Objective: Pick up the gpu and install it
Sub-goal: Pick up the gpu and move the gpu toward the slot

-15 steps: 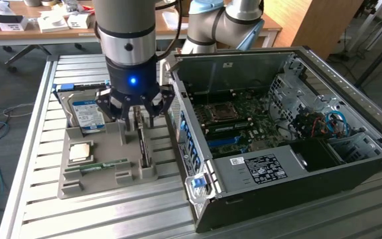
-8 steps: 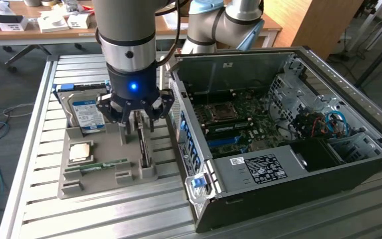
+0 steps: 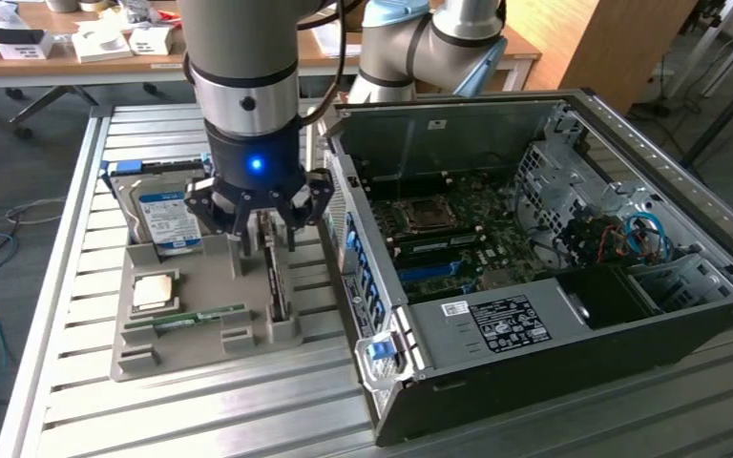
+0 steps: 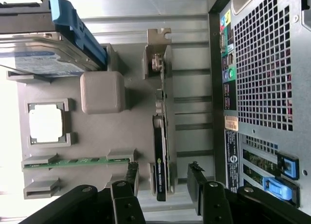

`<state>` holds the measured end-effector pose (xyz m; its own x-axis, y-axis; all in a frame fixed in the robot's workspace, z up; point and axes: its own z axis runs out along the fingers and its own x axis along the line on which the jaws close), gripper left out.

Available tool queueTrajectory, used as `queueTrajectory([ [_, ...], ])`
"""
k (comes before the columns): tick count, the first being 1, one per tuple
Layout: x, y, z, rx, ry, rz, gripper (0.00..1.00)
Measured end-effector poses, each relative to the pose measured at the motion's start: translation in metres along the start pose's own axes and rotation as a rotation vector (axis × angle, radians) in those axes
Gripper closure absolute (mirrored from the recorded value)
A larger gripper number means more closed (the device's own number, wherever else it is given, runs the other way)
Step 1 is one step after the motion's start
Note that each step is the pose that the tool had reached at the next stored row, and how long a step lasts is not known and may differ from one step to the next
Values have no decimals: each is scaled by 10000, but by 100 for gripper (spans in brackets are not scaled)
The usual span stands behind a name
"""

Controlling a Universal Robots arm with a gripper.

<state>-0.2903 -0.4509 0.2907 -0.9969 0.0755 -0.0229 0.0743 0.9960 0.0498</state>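
The gpu (image 3: 275, 283) stands edge-on in a slot of the grey holder tray (image 3: 176, 339), a slim dark card beside the computer case. In the wrist view the gpu (image 4: 159, 156) runs between my two black fingertips (image 4: 131, 173), with a gap on each side. My gripper (image 3: 266, 227) hangs just above the card's far end, open and holding nothing. In the wrist view the gripper (image 4: 164, 176) straddles the card without touching it.
The open computer case (image 3: 533, 267) stands at the exterior view's right, motherboard exposed, its perforated rear panel (image 4: 262, 88) close to the card. The tray (image 4: 107, 136) also holds a hard drive (image 3: 169, 224), a processor chip (image 3: 157, 289) and a green memory stick (image 3: 188, 317).
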Motion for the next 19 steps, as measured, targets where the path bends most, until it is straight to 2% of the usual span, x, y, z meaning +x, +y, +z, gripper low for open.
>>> queueTrajectory([
  [4,4,49,12,-52,3,1,47],
  [10,10,128,31,-79,6,1,47],
  [16,10,132,34,-80,6,1,47],
  [19,11,130,67,-81,5,1,47],
])
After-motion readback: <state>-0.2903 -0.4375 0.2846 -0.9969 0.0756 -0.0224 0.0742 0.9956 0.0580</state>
